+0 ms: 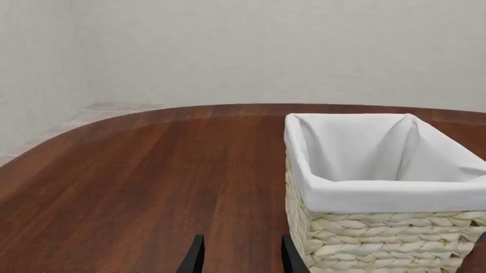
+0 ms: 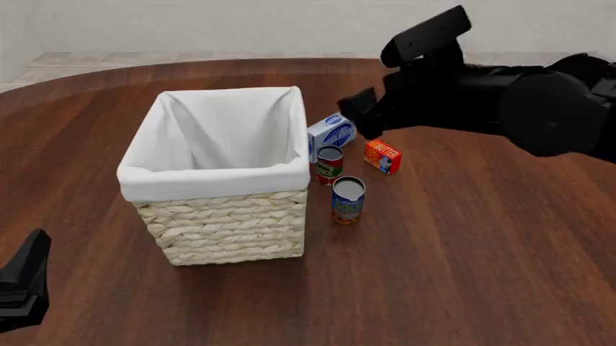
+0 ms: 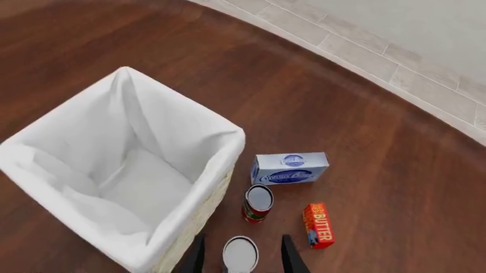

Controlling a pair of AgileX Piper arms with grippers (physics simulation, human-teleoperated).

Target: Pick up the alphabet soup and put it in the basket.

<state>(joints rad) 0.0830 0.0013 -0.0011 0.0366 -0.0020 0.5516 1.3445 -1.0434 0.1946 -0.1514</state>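
Note:
The alphabet soup (image 2: pixel 348 200), a small can with a blue upper label, orange-red lower band and silvery top, stands upright on the table just right of the basket's near right corner. In the right wrist view its top (image 3: pixel 241 253) shows between the fingers. The basket (image 2: pixel 227 223), cream wicker with a white liner, is empty; it also shows in the left wrist view (image 1: pixel 379 242) and the right wrist view (image 3: pixel 199 211). My right gripper (image 2: pixel 357 114) (image 3: pixel 243 242) is open and empty, well above the cans. My left gripper (image 2: pixel 24 285) (image 1: pixel 241 250) is open and empty, low at the near left.
A red-and-green can with a silvery top (image 2: pixel 330 164) stands just behind the soup. A blue-and-white box (image 2: pixel 332 133) lies behind that, and a red butter box (image 2: pixel 382 156) to its right. The dark wooden table (image 2: pixel 462 274) has a rounded far edge.

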